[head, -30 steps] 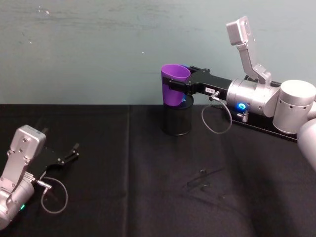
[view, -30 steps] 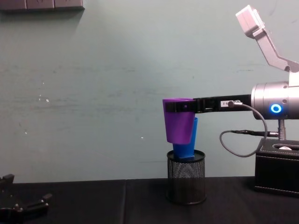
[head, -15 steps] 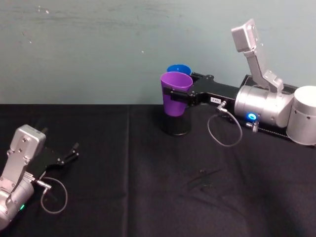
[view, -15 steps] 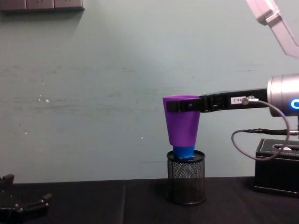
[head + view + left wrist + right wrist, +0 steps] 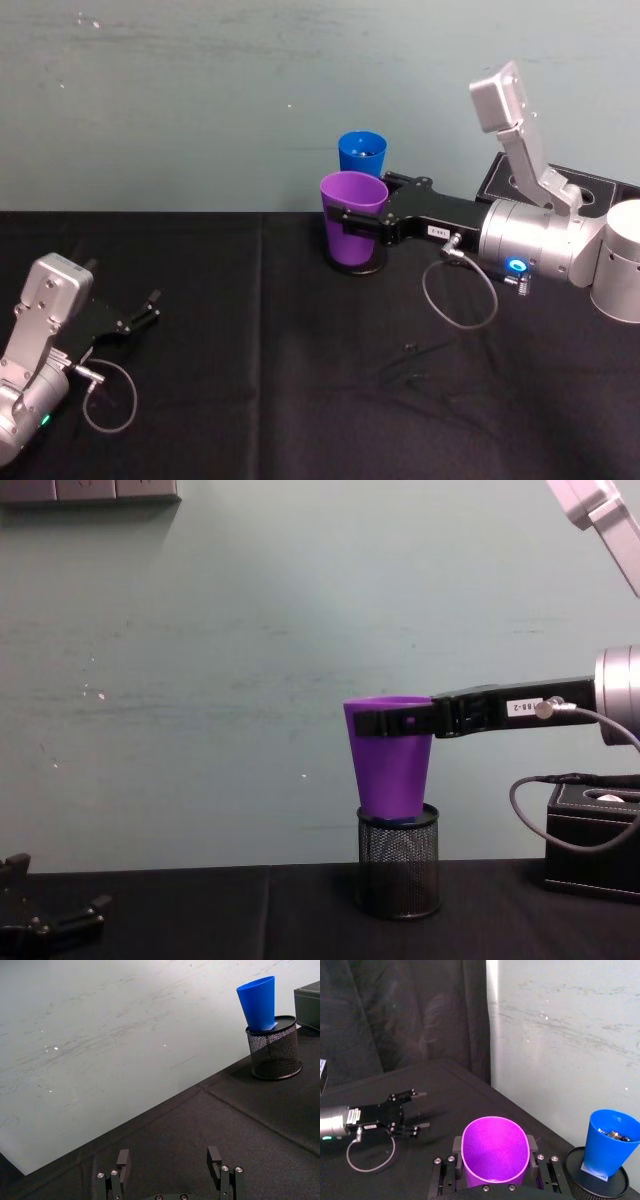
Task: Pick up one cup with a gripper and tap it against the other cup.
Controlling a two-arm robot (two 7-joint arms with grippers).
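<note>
The purple cup and blue cup are smooth, glossy plastic; the pen holder is wire mesh, the tablecloth matt cloth, my right arm satin silver metal.

This looks like a robotics lab or test bench. A table draped in plain black cloth stands against a bare, scuffed pale-teal wall, and a black curtain hangs beside that wall. Silver robot arms with loose cables sit over the table, which holds a black wire-mesh pen holder and a black box.
</note>
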